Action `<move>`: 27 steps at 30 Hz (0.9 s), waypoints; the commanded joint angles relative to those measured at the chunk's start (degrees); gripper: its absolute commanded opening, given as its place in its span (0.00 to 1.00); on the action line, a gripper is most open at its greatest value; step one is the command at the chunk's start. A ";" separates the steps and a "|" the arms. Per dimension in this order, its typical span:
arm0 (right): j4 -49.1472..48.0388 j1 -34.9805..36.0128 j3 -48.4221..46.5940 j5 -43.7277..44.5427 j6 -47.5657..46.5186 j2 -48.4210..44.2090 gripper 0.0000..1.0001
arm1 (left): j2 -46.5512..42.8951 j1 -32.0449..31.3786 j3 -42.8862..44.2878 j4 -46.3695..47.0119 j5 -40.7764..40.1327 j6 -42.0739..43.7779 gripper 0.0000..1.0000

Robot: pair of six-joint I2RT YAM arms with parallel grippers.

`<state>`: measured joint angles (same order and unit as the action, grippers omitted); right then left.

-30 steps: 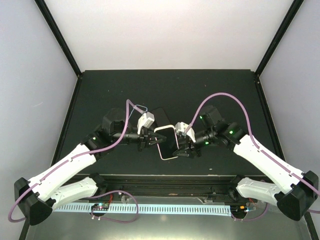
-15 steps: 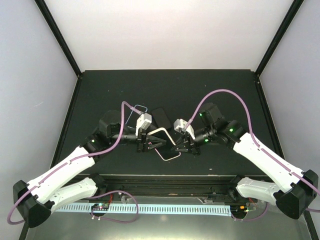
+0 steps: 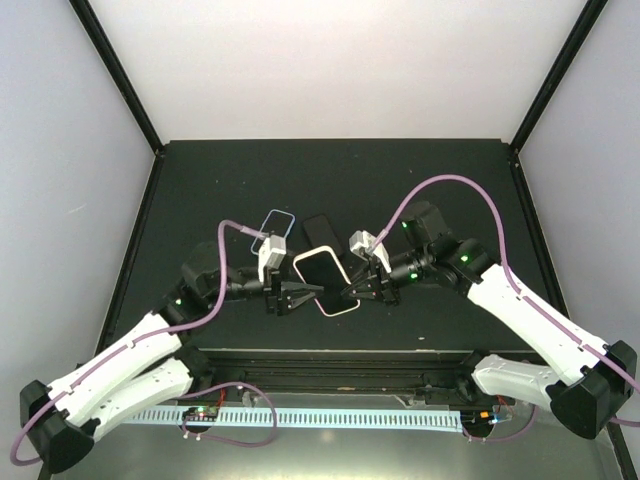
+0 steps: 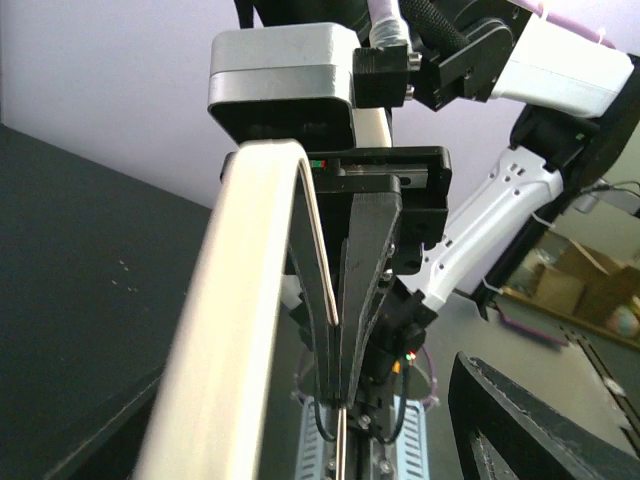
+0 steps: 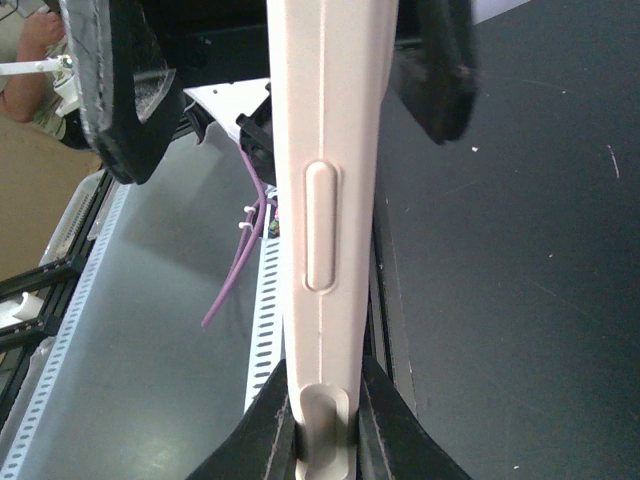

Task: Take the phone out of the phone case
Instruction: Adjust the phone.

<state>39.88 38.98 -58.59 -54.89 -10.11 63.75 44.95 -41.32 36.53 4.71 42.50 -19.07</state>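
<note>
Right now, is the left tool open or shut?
Open: the left tool has its fingers apart, one each side of the white case, seen from the right wrist.

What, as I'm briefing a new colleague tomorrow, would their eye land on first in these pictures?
First, the phone with its pale pinkish edge, pinched by the right gripper near the front middle of the table, while the left gripper stands open at its other side. Next, the pale blue phone case lying flat behind the left gripper, beside an all-black phone.
</note>
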 commanded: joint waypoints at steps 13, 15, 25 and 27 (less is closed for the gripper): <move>-5.52 -0.80 -2.17 -5.83 3.74 -0.42 0.04 | 0.38 -0.10 -7.55 23.81 -2.98 -11.51 0.35; -5.60 -0.77 -1.94 -5.68 3.76 -0.46 0.04 | 0.65 -0.15 -7.45 24.54 -2.50 -11.68 0.28; -6.36 -0.91 -1.60 -5.50 4.39 -0.20 0.15 | 0.07 -0.03 -5.94 22.99 -1.36 -11.03 0.01; -4.28 -0.89 -2.12 -6.21 1.91 0.19 0.33 | 0.02 0.11 -3.57 18.78 -1.16 -9.21 0.02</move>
<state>36.40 38.41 -58.59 -58.33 -6.85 63.77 45.45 -41.30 28.75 26.04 39.86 -31.44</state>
